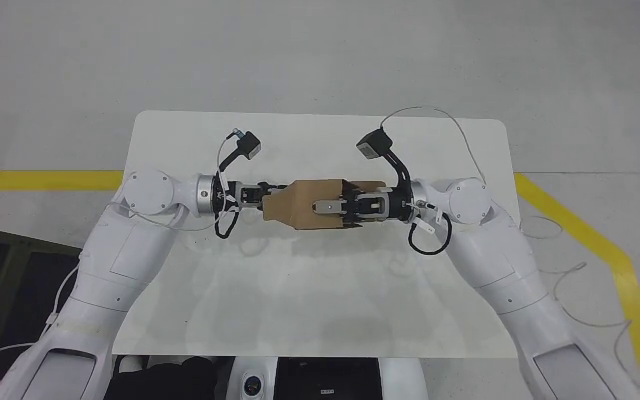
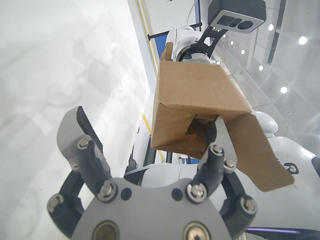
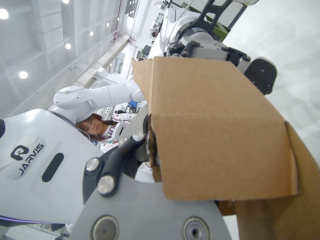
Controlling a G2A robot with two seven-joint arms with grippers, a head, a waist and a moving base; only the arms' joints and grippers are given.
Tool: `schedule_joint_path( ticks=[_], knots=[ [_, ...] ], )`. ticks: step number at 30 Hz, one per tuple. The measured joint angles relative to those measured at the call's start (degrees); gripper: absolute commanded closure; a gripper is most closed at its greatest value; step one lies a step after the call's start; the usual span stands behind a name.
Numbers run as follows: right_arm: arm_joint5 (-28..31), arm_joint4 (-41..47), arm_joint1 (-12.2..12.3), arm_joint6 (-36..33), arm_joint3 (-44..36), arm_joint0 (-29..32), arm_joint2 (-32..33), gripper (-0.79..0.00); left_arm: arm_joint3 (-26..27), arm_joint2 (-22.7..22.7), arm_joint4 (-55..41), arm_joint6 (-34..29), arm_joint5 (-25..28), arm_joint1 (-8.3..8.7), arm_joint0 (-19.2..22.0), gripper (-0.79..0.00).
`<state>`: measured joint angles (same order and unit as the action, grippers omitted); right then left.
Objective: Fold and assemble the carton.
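A brown carton [image 1: 305, 203] hangs in the air over the middle of the white table [image 1: 200, 290], stretched between my two arms. My right gripper [image 1: 335, 207] comes in from the right end and is shut on a carton wall, with one finger lying along the top panel. In the right wrist view the carton [image 3: 215, 131] covers most of that gripper, and one finger [image 3: 125, 148] shows beside it. My left gripper [image 2: 147, 123] is open at the other end. One of its fingers [image 2: 218, 136] pokes into the carton's [image 2: 195, 88] half-folded end beside a loose flap [image 2: 260, 151]; the other finger [image 2: 80, 128] stands free.
The tabletop under and around the arms carries no other objects. Yellow floor tape [image 1: 60, 180] runs past both sides of the table. The right arm's wrist camera [image 2: 235, 11] shows beyond the carton.
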<state>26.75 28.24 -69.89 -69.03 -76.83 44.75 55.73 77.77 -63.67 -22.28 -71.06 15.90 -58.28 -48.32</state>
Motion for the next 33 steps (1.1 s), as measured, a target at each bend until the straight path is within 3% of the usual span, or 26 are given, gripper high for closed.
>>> schedule_joint_path(
  ticks=[12, 20, 26, 33],
  knots=[
    [-1.2, -6.7, 1.2, 6.1, -0.1, 2.8, 4.3, 0.0, -1.3, -3.2, -2.6, 0.3, 0.3, 0.5, 0.4, -0.785],
    [-4.2, -10.3, 1.7, 9.3, -1.4, 4.7, 5.1, 0.0, 3.2, -6.0, -2.8, -0.3, 1.2, 1.26, -1.5, -0.785],
    [-4.9, -10.8, 1.6, 9.8, -2.9, 4.5, 4.7, 0.0, 6.0, -5.0, 2.1, 1.5, 1.8, 1.4, -3.3, -0.785],
    [-4.9, -10.6, 1.9, 8.9, -5.4, 5.2, 5.3, 0.0, 3.0, -3.5, 5.0, 5.5, -0.8, 1.04, -1.8, -0.785]
  ],
)
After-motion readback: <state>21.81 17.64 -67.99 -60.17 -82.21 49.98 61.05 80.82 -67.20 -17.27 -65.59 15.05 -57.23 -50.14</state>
